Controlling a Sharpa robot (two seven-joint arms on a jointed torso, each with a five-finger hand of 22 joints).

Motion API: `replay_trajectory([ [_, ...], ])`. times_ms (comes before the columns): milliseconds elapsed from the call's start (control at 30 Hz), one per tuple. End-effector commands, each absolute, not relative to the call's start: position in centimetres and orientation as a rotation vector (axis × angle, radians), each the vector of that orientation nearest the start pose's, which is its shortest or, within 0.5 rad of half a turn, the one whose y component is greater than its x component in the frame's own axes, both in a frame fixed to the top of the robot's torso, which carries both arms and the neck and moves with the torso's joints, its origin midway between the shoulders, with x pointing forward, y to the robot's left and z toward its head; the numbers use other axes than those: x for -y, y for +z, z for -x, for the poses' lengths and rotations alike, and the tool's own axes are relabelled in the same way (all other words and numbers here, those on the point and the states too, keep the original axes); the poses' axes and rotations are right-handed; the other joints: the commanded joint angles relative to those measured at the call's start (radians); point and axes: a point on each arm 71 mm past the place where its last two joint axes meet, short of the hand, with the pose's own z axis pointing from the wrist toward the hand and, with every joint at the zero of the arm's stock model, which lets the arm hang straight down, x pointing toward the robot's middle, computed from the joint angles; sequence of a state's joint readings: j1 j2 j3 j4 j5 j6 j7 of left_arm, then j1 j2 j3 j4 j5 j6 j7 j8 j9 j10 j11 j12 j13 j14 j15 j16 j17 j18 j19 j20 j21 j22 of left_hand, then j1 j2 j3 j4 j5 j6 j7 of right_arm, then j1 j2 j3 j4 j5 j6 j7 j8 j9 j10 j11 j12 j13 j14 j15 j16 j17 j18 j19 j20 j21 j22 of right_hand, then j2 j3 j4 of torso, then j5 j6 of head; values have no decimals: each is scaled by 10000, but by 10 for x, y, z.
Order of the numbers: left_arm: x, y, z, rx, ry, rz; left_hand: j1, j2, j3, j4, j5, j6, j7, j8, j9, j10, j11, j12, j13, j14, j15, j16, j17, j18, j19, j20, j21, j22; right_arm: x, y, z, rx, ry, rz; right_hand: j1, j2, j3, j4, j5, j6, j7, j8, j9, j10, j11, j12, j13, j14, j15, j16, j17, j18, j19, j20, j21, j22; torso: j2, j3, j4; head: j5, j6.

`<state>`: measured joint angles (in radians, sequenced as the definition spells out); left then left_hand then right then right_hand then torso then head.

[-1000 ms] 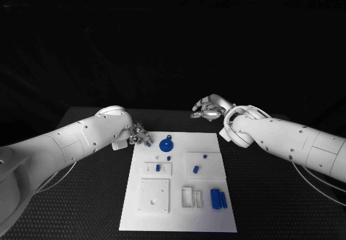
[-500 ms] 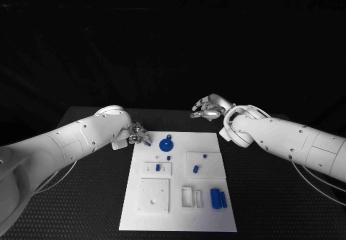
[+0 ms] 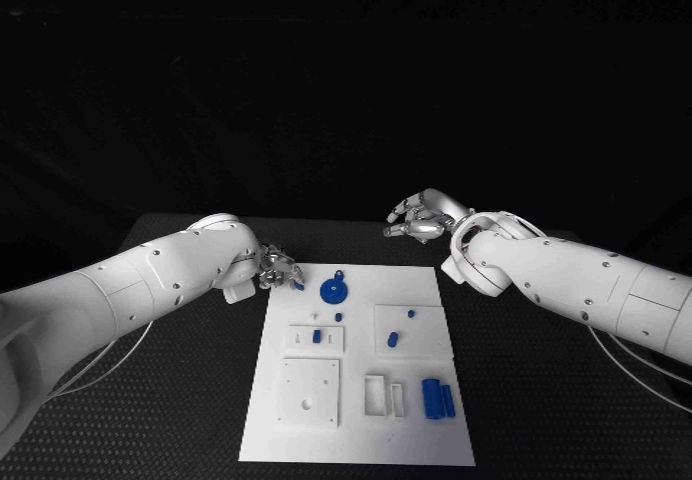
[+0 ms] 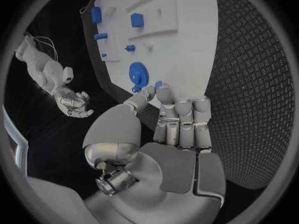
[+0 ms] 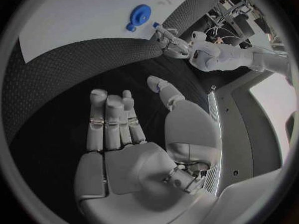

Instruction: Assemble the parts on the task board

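Note:
The white task board lies in the middle of the black table. My left hand hovers at the board's far left corner and pinches a small blue part between thumb and fingertip, close beside the blue gear. The right wrist view shows that same left hand with the part next to the gear. My right hand hangs beyond the board's far right corner, over the table, fingers stretched out and holding nothing.
Small blue pegs stand in the white blocks at mid-board, with a longer blue piece to their right. Blue blocks sit near the board's right edge beside white brackets. A square white plate lies front left.
Hardly anything differs. My left arm has shifted slightly, and the pinched blue part stays by the gear. The right hand keeps its place.

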<state>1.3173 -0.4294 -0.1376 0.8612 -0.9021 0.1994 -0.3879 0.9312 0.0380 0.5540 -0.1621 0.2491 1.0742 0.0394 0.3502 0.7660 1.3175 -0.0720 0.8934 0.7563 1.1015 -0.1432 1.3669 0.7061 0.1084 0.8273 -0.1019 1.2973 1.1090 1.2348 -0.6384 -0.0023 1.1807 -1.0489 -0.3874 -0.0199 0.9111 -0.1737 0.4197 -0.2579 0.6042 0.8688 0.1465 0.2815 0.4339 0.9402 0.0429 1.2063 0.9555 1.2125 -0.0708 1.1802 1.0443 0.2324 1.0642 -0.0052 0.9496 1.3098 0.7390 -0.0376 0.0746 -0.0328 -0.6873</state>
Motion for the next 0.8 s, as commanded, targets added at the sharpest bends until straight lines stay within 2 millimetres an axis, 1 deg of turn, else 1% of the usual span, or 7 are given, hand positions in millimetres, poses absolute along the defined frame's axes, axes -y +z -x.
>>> replay_trajectory([
  [33,-194,-216,-583,-22412,-4664,4500,80,166,474,-593,246,241,-41,-47,-4,127,-26,11,5,266,-301,51,-6,-131,99,-1529,59,-37,205,-172,-557,-16000,7628,-2862,-23,55,-22,26,-60,-29,72,-15,-16,-55,-18,68,-16,-37,26,63,-17,294,-6,37,-61,143,-10,-6,18,-11,-2],
  [200,-198,-211,-574,-22373,-4920,4517,-17,103,507,-724,629,431,-90,-104,-4,257,-75,-21,-13,378,-338,77,-19,-121,162,-1551,118,-114,209,-172,-557,-15992,7585,-2889,-25,52,-23,26,-61,-29,71,-14,-16,-55,-18,70,-18,-37,26,63,-17,294,-6,37,-61,143,-12,1,34,5,2],
  [300,-199,-205,-565,-22396,-5103,4332,-46,88,517,-763,718,484,-105,-121,0,296,-89,-37,-22,406,-349,81,-24,-118,175,-1556,133,-140,210,-172,-556,-15993,7573,-2897,-25,50,-24,26,-61,-28,71,-14,-17,-55,-18,71,-20,-37,25,63,-18,294,-6,37,-61,143,-23,7,54,6,-11],
  [333,-200,-203,-563,-22376,-5125,4246,-54,69,525,-787,785,515,-114,-129,2,326,-98,-42,-25,426,-354,89,-23,-116,182,-1560,141,-154,210,-172,-556,-15994,7571,-2901,-25,50,-24,26,-61,-29,71,-14,-17,-56,-18,71,-20,-37,25,63,-18,294,-6,37,-61,143,-22,4,44,12,-11],
  [467,-202,-199,-552,-22322,-5197,4018,-77,24,546,-839,932,598,-138,-154,7,406,-123,-57,-33,484,-368,113,-20,-110,211,-1570,172,-193,211,-172,-556,-15995,7561,-2914,-26,49,-25,26,-61,-28,71,-14,-17,-56,-19,72,-22,-38,25,64,-19,294,-6,37,-61,143,-31,12,50,52,-41],
  [633,-201,-199,-538,-22255,-5101,3463,-84,-7,564,-870,1030,664,-158,-171,12,469,-143,-68,-40,532,-381,132,-17,-103,238,-1579,196,-225,212,-172,-556,-15988,7542,-2926,-27,47,-25,27,-61,-27,70,-13,-18,-57,-19,75,-25,-38,25,64,-20,294,-6,37,-61,143,-40,16,53,88,-57],
  [800,-202,-208,-525,-22361,-4824,3037,-93,-29,579,-887,1125,728,-180,-187,16,533,-166,-80,-45,587,-399,146,-18,-94,277,-1591,222,-259,213,-172,-556,-15992,7525,-2935,-26,48,-25,26,-60,-26,70,-12,-18,-57,-19,77,-28,-38,24,64,-21,294,-6,36,-61,143,-37,11,59,75,-97],
])
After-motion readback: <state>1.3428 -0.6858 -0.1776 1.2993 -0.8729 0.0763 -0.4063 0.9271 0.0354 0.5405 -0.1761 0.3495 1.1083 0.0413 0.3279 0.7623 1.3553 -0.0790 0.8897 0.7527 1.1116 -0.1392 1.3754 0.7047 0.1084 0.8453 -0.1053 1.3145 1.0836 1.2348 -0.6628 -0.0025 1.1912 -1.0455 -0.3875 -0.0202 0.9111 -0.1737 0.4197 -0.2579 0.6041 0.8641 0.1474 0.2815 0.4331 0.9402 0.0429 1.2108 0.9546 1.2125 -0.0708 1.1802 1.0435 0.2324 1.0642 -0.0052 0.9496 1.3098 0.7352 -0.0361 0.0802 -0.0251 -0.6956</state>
